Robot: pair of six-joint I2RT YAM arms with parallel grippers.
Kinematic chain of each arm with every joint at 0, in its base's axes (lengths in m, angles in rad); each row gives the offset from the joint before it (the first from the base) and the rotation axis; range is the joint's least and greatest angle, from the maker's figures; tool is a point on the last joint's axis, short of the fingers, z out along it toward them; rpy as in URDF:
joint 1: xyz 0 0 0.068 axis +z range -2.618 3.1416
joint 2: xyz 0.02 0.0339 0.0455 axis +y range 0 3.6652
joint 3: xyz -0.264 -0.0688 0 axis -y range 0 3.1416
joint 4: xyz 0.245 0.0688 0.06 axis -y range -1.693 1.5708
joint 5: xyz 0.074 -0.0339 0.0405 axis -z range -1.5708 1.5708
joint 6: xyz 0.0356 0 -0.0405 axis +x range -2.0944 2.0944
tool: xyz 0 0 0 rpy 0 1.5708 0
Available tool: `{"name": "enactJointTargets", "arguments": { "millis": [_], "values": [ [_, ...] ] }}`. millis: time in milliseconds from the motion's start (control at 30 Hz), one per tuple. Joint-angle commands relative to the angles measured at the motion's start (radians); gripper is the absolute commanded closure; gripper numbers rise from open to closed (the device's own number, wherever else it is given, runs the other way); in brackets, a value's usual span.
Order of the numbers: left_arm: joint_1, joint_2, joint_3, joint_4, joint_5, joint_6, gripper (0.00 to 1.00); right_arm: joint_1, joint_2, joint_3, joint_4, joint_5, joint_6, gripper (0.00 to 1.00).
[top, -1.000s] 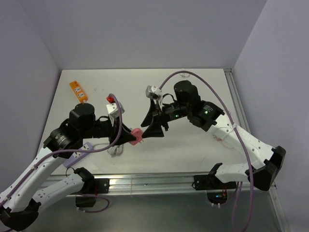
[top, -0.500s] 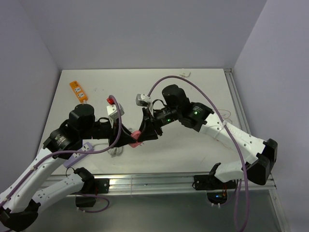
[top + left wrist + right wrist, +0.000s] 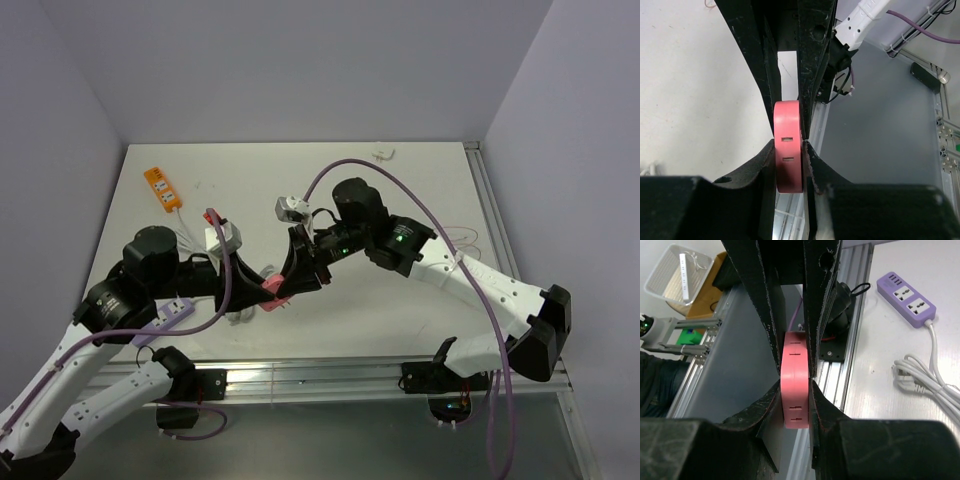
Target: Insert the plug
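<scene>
Clamped narrow with the left gripper (image 3: 789, 145) on the plug (image 3: 788, 150), at 6 o'clock in the left wrist view, with matte black fingers (image 3: 754, 167) curving in against both broad faces. Pinched from 12 o'clock by the right gripper (image 3: 796, 384) as well, closed onto the same block, with scuffed, dusty black surfaces flat on its sides. Held edge-on: a smooth salmon-pink plastic slab with rounded corners and small rectangular notches along the narrow rim. No telling the prongs or the thin cord from either wrist view. From above, only a sliver of pink between the two grippers, at 7 o'clock from the middle of the table (image 3: 400, 200); hard to say whether clear of the tabletop.

Further out, at 2 o'clock in the right wrist view, a glossy lilac power strip (image 3: 907, 295) with white socket faces. Below it, at 4 o'clock, a loosely bundled white cord (image 3: 927, 377), cut off by the frame. From above, largely hidden under the left arm at 8 o'clock. At 10 o'clock on the matte white tabletop, a flat rectangular orange power strip (image 3: 160, 187). At 1 o'clock by the far edge, a tiny white object (image 3: 383, 154), too small to identify. Along the near edge, a ribbed aluminium rail (image 3: 300, 375). At 10 o'clock in the right wrist view, off the table, a translucent grid-textured bin (image 3: 675, 267), blurred.
</scene>
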Motion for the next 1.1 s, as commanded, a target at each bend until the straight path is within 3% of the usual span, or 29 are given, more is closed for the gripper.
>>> {"name": "enactJointTargets", "arguments": {
  "millis": [0,167,300,467,900,1067],
  "values": [
    [0.003,-0.031,0.012,0.096,-0.022,0.068,0.75,0.001,-0.011,-0.02,0.068,-0.022,0.106,1.0],
    [0.003,-0.026,0.025,0.078,-0.03,0.077,0.75,0.006,0.005,-0.016,0.095,-0.03,0.124,1.0],
    [0.003,-0.037,0.009,0.1,0.013,0.074,0.65,0.012,0.014,-0.007,0.091,-0.033,0.119,1.0],
    [0.003,-0.059,0.003,0.113,0.025,0.071,0.62,0.014,0.018,-0.003,0.094,-0.037,0.119,1.0],
    [0.003,-0.046,-0.011,0.117,0.099,0.057,0.65,0.02,0.026,0.007,0.122,-0.033,0.142,1.0],
    [0.003,-0.022,-0.001,0.088,0.12,0.06,0.79,0.026,0.024,0.016,0.137,-0.024,0.15,1.0]
  ]
}}
